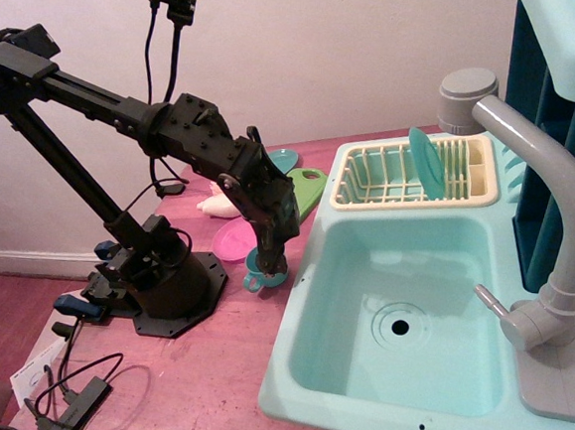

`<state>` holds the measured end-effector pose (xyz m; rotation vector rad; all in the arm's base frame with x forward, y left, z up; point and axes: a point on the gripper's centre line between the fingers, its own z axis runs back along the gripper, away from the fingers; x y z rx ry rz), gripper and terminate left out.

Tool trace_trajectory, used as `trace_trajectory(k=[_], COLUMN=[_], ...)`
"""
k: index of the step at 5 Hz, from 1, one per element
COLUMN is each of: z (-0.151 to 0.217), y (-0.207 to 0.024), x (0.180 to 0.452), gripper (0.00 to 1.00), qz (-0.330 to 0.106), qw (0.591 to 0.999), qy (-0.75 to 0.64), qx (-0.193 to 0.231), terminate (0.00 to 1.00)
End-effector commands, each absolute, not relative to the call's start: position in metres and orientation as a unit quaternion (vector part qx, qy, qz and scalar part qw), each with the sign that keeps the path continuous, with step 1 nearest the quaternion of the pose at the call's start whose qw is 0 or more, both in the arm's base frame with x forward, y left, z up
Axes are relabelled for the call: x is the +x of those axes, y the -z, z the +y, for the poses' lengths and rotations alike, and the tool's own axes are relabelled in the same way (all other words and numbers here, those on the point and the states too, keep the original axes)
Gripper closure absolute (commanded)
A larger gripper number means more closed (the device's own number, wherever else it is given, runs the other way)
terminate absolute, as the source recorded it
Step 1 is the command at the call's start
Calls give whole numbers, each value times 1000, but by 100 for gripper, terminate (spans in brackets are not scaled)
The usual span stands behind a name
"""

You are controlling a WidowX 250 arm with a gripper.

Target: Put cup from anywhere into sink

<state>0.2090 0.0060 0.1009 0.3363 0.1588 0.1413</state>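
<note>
Gripper is pointed downward and is positioned on the teal-blue cup; whether the jaws are clamped on it cannot be told. From the sink, the cup is located on the table at 9 o'clock, just beside the outer rim. A pink plate is located at 10 o'clock from the cup. A teal plate is stood upright in the cream dish rack.

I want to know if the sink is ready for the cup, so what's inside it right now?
The sink holds only its round dark drain hole; the faucet hides part of its right wall. The cup sits outside, on the table.
</note>
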Motion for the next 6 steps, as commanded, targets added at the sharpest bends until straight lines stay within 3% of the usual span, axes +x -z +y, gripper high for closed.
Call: trace_trajectory(k=[1, 4, 6], z=[6, -10, -5], y=[-101, -88, -55], x=[209, 170, 166], gripper=[0, 0, 0], qz=[79, 45, 33], qw=[980, 980, 981], qy=[-70, -111, -123], qx=[167, 162, 150], terminate=[0, 0, 0])
